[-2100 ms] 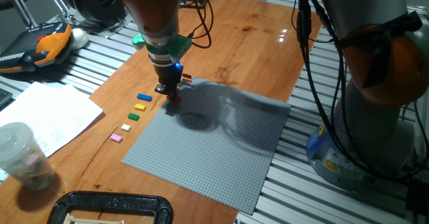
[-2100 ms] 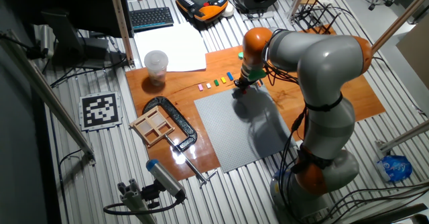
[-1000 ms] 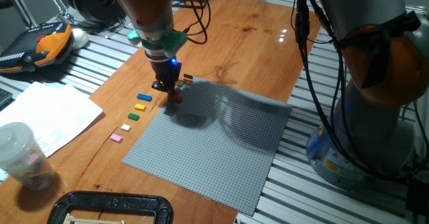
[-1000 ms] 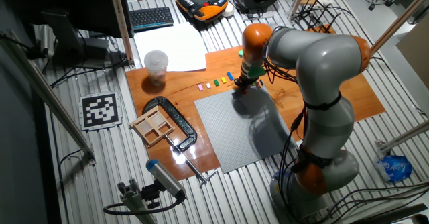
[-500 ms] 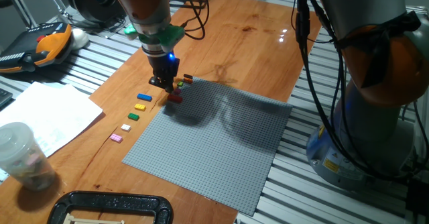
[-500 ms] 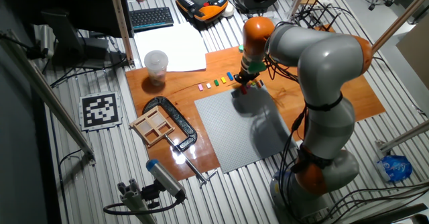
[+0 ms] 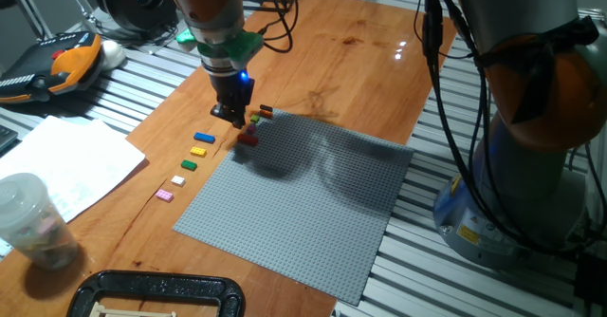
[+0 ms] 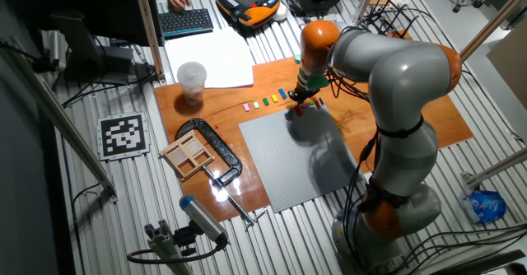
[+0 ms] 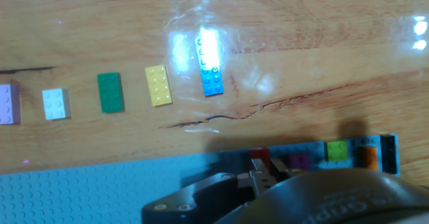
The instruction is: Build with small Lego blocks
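Observation:
My gripper [image 7: 236, 121] hangs just above the far left corner of the grey baseplate [image 7: 303, 203], empty, its fingers slightly apart. A red brick [image 7: 248, 139] sits on the plate right below and in front of it. An orange and a dark brown brick [image 7: 263, 112] lie just behind it. Blue [image 7: 204, 138], yellow [image 7: 198, 151], green [image 7: 189, 164], white [image 7: 177, 179] and pink [image 7: 164, 195] bricks lie in a row on the wood to the left. The hand view shows that row, from blue [image 9: 211, 70] to pink, and red [image 9: 260, 158], magenta, green [image 9: 337, 150] and orange bricks along the plate's edge.
A plastic cup [image 7: 28, 222] and white paper [image 7: 66, 160] are at the left. A black clamp [image 7: 156, 293] lies at the front edge. The arm's base [image 7: 531, 137] and cables stand to the right of the plate. A teach pendant [image 7: 66, 61] is at the far left.
My gripper has risen from the red brick and moved slightly back and left. The red brick stays on the plate's corner.

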### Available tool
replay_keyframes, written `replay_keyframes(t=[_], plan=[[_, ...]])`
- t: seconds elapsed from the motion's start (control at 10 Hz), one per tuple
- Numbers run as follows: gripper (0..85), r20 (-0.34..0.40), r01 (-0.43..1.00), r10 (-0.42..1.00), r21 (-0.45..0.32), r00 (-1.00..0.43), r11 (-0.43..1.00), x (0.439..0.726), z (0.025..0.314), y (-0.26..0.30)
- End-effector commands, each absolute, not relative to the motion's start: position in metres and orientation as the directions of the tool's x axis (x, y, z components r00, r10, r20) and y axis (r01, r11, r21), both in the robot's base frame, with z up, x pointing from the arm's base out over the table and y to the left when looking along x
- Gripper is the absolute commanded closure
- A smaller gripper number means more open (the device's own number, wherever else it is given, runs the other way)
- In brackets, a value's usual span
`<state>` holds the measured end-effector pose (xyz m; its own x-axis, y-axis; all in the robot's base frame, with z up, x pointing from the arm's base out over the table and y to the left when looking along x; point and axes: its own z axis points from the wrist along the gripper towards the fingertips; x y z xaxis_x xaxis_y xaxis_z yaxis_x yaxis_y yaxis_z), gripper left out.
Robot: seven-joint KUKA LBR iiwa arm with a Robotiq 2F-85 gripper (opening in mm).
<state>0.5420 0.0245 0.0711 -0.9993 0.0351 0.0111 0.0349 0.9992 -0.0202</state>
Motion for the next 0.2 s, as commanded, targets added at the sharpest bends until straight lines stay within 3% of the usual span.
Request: replay_keyframes(t=[0.0,0.1], plan=[[68.0,0.013,0.032,0.032,-0.02,-0.999,0.999,0.5428,0.0727,0.0233],[68.0,0.019,0.029,0.029,-0.021,-0.999,0.999,0.5429,0.0735,0.0226]])
